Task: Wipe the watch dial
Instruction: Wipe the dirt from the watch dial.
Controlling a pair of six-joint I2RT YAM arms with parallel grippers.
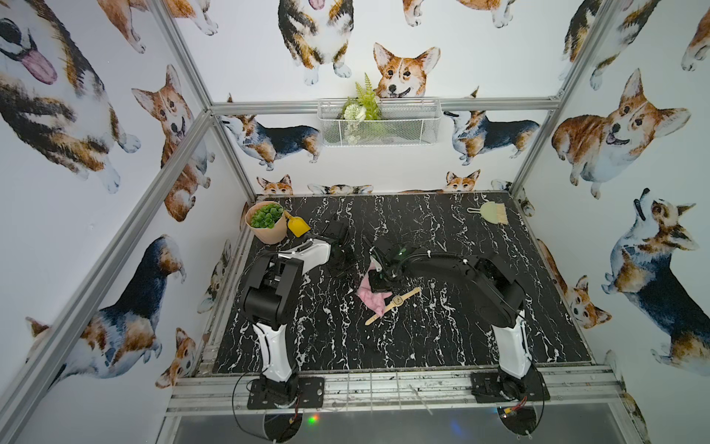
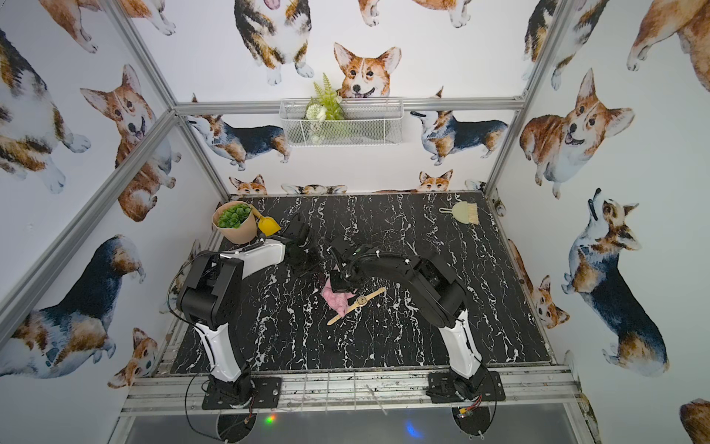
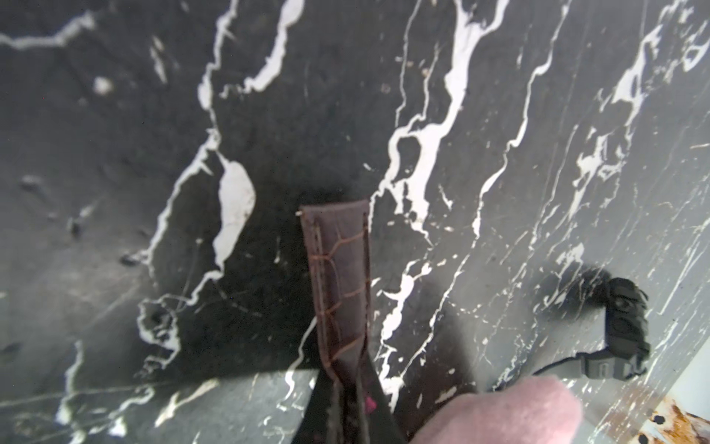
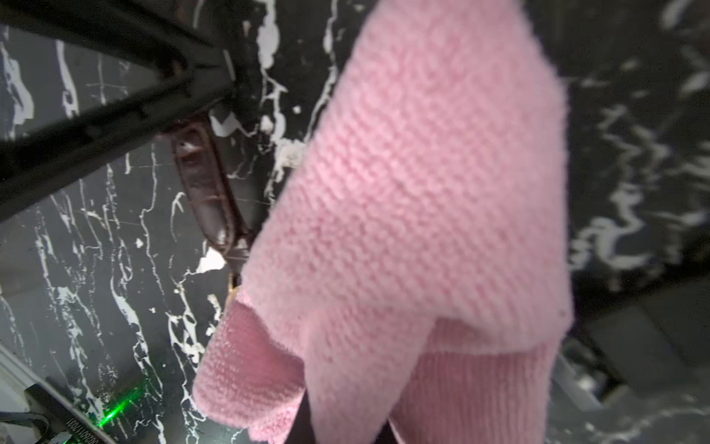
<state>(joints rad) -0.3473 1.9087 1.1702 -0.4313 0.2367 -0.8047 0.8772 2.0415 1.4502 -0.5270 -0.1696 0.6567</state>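
In both top views, your right tool [image 1: 378,283] is closed on the pink cloth [image 1: 370,298], which bunches beneath it. Just beside the cloth, a tan watch [image 1: 395,300] lies flat on the desk [image 1: 461,338].

In the left wrist view, your left tool [image 3: 347,407] is pinched shut on the brown strap [image 3: 338,276] of the watch you're cleaning, and the strap's free end sticks out past the fingers. A black part of your right arm shows at the right.

In the right wrist view, the strap runs from the left tool towards the cloth, and the dial is hidden behind the knit.

Expect the watch to be light. The leather is supple, so the case will likely swing or twist away when you press on it. Hold the strap close to the case rather than near its tip. The crystal is probably smooth and easily marked, so wipe gently. The cloth is limp, so back it with a fingertip.
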